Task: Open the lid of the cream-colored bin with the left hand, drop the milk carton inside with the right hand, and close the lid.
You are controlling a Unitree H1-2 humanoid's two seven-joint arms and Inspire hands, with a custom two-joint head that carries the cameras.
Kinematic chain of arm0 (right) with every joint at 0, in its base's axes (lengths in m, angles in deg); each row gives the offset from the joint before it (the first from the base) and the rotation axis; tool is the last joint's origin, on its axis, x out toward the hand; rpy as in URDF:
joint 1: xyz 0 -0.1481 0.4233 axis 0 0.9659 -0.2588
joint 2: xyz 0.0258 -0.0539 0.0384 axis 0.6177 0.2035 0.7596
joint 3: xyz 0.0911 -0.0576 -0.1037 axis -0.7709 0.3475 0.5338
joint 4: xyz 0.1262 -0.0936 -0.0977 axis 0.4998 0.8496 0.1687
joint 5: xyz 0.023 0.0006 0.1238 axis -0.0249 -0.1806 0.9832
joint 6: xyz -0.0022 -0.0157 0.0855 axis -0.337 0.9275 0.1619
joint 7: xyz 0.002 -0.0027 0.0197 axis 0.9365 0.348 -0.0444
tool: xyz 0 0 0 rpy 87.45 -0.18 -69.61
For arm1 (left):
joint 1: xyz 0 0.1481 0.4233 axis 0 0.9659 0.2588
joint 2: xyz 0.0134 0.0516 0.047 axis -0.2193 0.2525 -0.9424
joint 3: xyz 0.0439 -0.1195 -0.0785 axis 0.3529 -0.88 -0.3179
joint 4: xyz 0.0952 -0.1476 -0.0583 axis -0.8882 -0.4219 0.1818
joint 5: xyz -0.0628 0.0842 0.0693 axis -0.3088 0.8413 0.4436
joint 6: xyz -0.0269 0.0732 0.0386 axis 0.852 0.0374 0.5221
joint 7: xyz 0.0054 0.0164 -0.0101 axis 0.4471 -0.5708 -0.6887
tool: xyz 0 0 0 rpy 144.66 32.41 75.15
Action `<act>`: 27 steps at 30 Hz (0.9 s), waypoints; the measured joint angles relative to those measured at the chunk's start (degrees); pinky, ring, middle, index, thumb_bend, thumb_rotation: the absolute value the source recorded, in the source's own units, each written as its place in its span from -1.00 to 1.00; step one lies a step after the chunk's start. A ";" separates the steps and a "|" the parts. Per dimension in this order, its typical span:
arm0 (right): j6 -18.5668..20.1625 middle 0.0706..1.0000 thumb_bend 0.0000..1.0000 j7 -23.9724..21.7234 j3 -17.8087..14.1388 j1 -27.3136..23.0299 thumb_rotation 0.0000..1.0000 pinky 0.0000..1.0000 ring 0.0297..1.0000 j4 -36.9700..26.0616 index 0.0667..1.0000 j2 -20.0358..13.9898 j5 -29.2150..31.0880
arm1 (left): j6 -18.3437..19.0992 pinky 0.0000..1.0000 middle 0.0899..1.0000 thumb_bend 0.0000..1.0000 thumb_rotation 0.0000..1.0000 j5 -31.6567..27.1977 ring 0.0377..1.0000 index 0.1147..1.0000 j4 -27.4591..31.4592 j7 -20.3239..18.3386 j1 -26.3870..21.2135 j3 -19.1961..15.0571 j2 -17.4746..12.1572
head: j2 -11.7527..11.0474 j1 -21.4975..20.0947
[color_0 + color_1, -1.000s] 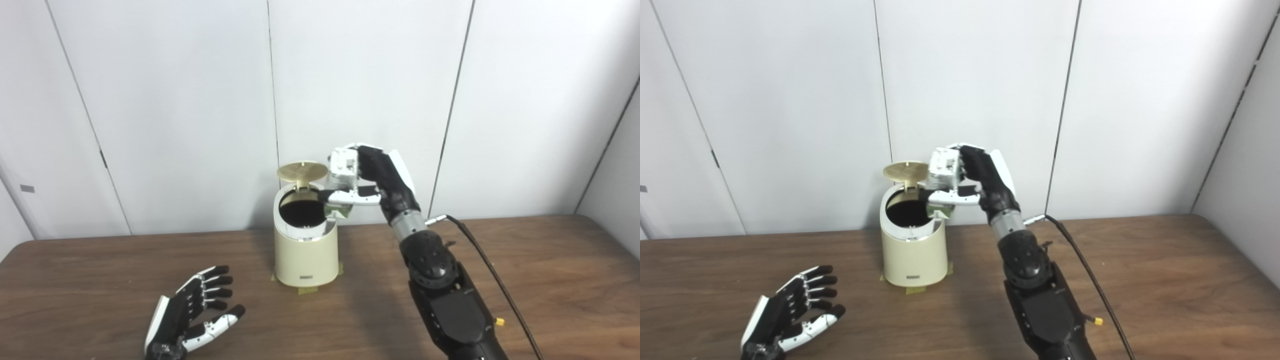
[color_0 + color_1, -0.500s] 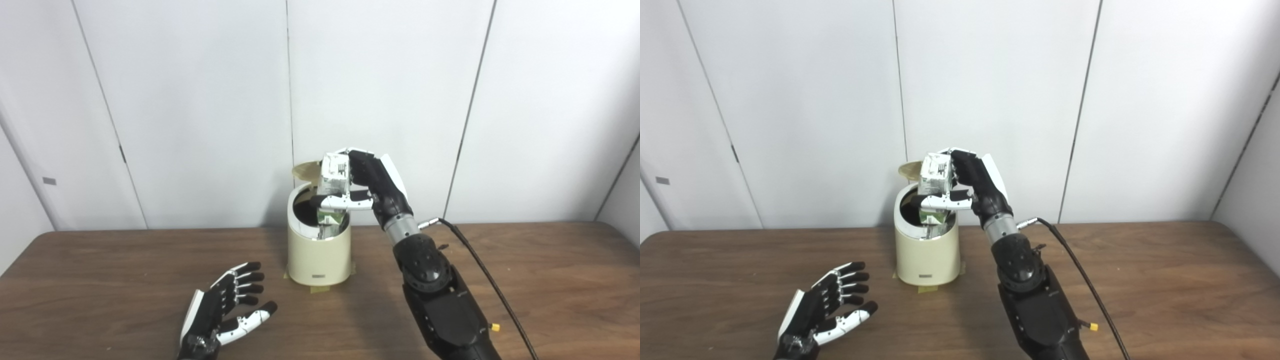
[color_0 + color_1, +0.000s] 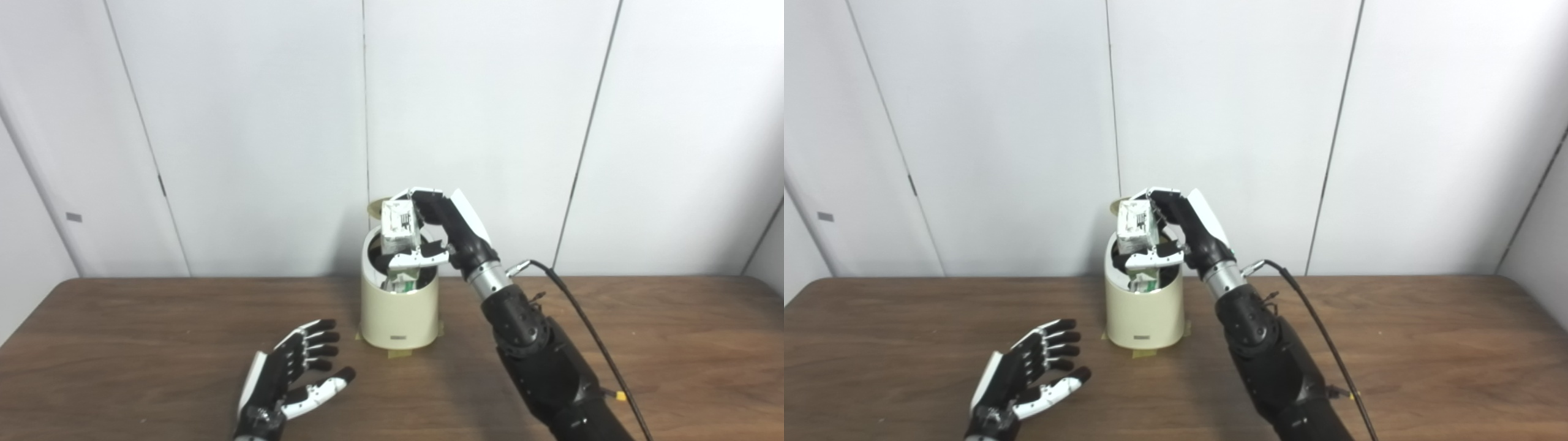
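Note:
The cream-colored bin (image 3: 398, 309) stands on the wooden table (image 3: 153, 331) near the wall, its round lid (image 3: 378, 207) tipped up at the back. My right hand (image 3: 444, 229) is shut on the milk carton (image 3: 398, 236), a white carton with a green bottom, held upright with its lower end inside the bin's dark opening. My left hand (image 3: 294, 380) is held open above the table, to the front left of the bin and apart from it.
Tape patches (image 3: 398, 353) show under the bin's base. A black cable (image 3: 588, 331) runs from my right wrist down over the table. White wall panels (image 3: 245, 122) stand close behind the bin.
My right hand has carried the carton from beside the bin's right rim to over the opening and lowered its bottom end inside. The camera has shifted. The left hand has moved a little nearer the bin.

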 measured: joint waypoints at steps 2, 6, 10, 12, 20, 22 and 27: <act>-0.45 -0.12 0.03 0.22 1.03 -0.75 -1.00 -0.36 -0.24 1.47 0.00 -0.37 -0.54 | 0.14 0.30 0.44 0.37 -0.79 0.14 0.39 0.49 0.15 0.04 0.10 0.14 0.38 | 0.18 0.44; -0.67 -0.13 0.03 1.51 3.81 -1.92 -1.00 -0.35 -0.24 3.12 -0.01 -1.10 -1.02 | 0.42 0.29 0.43 0.38 -0.80 0.19 0.39 0.48 0.35 0.13 0.28 0.14 0.86 | 0.26 0.79; -1.61 -0.13 0.03 3.80 6.81 -3.53 -1.00 -0.34 -0.24 5.38 0.00 -1.77 -1.06 | 0.48 0.30 0.43 0.37 -0.80 0.54 0.39 0.48 0.39 0.18 0.31 0.15 0.95 | 0.26 0.79; -1.72 -0.13 0.03 5.05 8.53 -4.66 -1.00 -0.35 -0.25 6.49 0.00 -2.39 -1.08 | 0.48 0.30 0.42 0.38 -0.80 0.60 0.39 0.47 0.39 0.18 0.33 0.13 0.95 | 0.26 0.79; -2.35 -0.12 0.03 10.92 13.26 -6.89 -1.00 -0.32 -0.23 10.48 -0.01 -2.82 -0.10 | 0.48 0.31 0.42 0.40 -0.75 1.07 0.39 0.47 0.53 0.21 0.42 0.23 1.17 | 0.70 1.67; -2.48 -0.12 0.03 12.08 14.32 -7.39 -1.00 -0.32 -0.23 11.42 -0.01 -2.82 -0.12 | 0.48 0.30 0.42 0.39 -0.74 1.23 0.38 0.47 0.81 0.21 0.64 0.37 1.24 | 0.88 1.85; -2.73 -0.12 0.03 15.00 16.60 -8.12 -1.00 -0.33 -0.23 12.79 -0.02 -2.81 -0.41 | 0.48 0.27 0.42 0.40 -0.75 1.57 0.37 0.46 1.97 0.23 1.46 0.56 1.54 | 1.14 2.02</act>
